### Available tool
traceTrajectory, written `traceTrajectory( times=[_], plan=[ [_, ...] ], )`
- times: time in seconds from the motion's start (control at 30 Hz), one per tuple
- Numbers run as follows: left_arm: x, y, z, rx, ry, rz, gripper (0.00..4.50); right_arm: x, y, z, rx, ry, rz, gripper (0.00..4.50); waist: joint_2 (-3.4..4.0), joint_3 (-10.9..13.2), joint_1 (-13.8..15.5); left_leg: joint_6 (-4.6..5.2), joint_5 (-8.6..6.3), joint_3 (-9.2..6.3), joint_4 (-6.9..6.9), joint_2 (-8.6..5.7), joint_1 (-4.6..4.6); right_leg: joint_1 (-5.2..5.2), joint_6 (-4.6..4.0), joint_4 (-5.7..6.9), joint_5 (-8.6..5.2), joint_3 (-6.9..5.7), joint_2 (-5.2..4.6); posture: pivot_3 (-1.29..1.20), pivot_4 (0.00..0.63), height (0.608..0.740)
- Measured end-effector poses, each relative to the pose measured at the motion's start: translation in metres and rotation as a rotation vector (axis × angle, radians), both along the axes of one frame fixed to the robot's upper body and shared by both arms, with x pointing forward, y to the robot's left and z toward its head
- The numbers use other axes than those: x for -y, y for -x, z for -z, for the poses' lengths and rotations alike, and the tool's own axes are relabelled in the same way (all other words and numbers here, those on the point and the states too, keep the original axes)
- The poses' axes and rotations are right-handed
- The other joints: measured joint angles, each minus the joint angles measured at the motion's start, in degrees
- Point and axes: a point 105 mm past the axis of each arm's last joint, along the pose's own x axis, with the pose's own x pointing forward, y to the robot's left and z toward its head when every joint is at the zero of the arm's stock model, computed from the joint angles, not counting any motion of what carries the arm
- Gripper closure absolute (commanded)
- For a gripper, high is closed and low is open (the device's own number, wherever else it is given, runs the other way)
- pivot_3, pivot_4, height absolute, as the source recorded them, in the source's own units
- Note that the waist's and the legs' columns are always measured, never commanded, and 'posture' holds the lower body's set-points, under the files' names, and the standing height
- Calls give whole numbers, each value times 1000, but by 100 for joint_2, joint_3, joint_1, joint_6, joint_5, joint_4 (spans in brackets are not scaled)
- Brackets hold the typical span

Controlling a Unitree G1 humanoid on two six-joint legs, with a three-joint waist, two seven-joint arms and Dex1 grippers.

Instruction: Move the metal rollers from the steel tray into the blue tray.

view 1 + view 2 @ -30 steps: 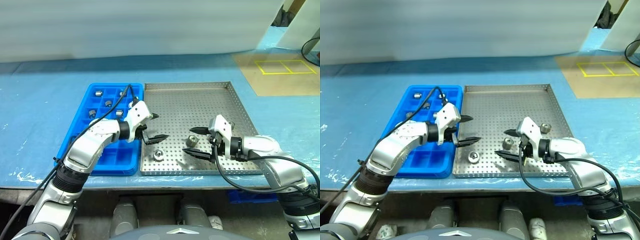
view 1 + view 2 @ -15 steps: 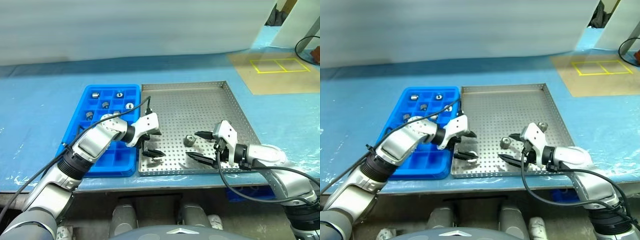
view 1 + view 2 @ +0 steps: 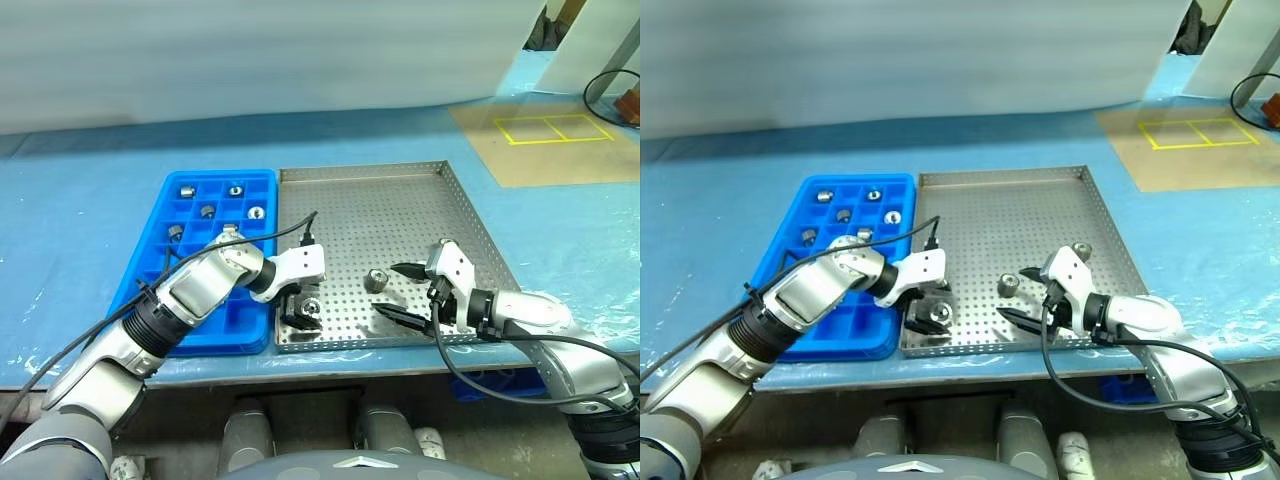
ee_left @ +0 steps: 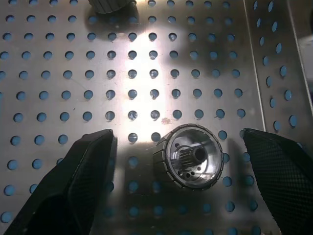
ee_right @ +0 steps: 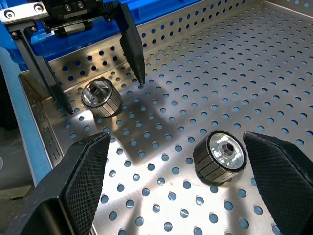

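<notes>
Three metal rollers remain in the steel tray: one roller near its six-o'clock-left corner, bracketed by the spread fingers of the left gripper, a second roller just at nine o'clock of the right gripper, and a third behind that gripper's wrist. Both grippers stand wide open and hold nothing. In the left wrist view the roller stands on its end with the bore facing the camera, nearer one finger than the other. To do this pick well, I would centre the jaws on it, sink until the tips nearly meet the perforated sheet, then close on the ribbed flanks so it cannot roll away. The blue tray sits touching the steel tray at its nine o'clock, with six rollers in its far compartments. Both rest on a blue-covered bench; a brown patch with yellow tape lies at two o'clock.
</notes>
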Motion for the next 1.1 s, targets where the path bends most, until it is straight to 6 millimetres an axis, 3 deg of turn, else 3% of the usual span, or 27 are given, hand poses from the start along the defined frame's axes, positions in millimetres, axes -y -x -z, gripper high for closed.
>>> traceTrajectory(
  times=[0.13,0.23,0.67,0.9,1.1],
  plan=[
    [0,-8,-1,37,-30,-10,32,-2,-1,0,3,-6,1,0,0,0,-2,0,0,0,0,0,0,1,0,0,0,0,0,-272,150,740],
    [2,-6,0,35,-36,14,596,-2,-1,-1,5,-6,2,0,0,0,-2,0,0,0,-1,0,0,2,0,-3,0,0,0,-271,150,740],
    [-4,6,6,-18,-78,66,596,-2,-2,-1,0,-4,4,0,0,0,-2,1,0,0,-1,1,1,3,0,-2,0,-1,0,-267,150,740],
    [-3,1,12,29,-105,62,2769,-3,-3,-2,5,-9,6,0,0,0,-12,-1,0,1,-2,2,1,12,0,0,0,0,1,-266,150,740],
    [0,-3,12,52,-99,50,2800,-3,-3,-2,6,-13,10,0,1,-1,-6,-3,-2,1,-2,0,5,19,-1,-2,0,0,0,-256,150,740]
  ],
)
